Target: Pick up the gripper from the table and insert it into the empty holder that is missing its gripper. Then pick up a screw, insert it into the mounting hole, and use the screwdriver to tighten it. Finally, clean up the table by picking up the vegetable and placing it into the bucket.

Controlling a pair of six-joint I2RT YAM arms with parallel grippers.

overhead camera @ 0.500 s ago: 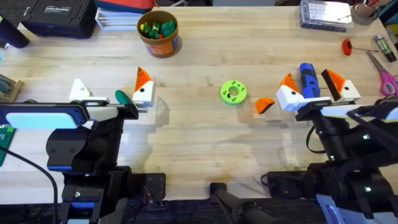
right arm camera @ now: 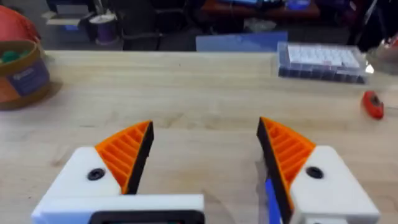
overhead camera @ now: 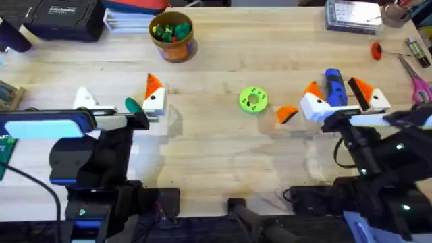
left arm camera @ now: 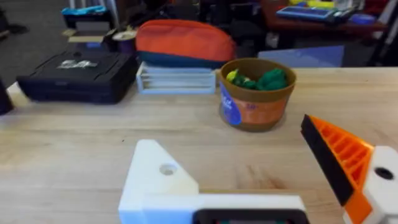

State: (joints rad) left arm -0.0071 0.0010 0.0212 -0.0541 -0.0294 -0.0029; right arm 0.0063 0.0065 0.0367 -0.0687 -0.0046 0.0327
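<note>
The pale wooden worktop [overhead camera: 223,145] carries everything. At its lower left the left arm's black body with a pale-blue panel [overhead camera: 44,125] reaches in. Its left end effector [overhead camera: 120,102] has its two jaws set wide apart and grips nothing. One jaw is the holder [overhead camera: 85,99], a cream-white block with a bare tip and a visible mounting hole in the wrist view [left arm camera: 166,168]; the other jaw carries an orange ribbed tip [overhead camera: 154,84].

At the lower right, the right end effector [overhead camera: 344,94] also stands with its jaws apart, both white blocks capped in orange, and clamps nothing. The bright blue screwdriver [overhead camera: 334,86] lies on the worktop between those two jaws; whether it touches either one is unclear.

The bucket [overhead camera: 173,42], a round orange-brown tub with green, yellow and red pieces inside, sits near the far edge, left of centre, well apart from both arms. A flat bright-green disc [overhead camera: 253,100] with holes lies near the middle of the worktop.

The gripper [overhead camera: 287,114], a small orange ribbed wedge, lies on the wood between the disc and the right end effector's nearer white block, just beside that block. The vegetable [overhead camera: 132,105], dark green and oval, rests between the left end effector's jaws, close to the orange-tipped one.
</note>
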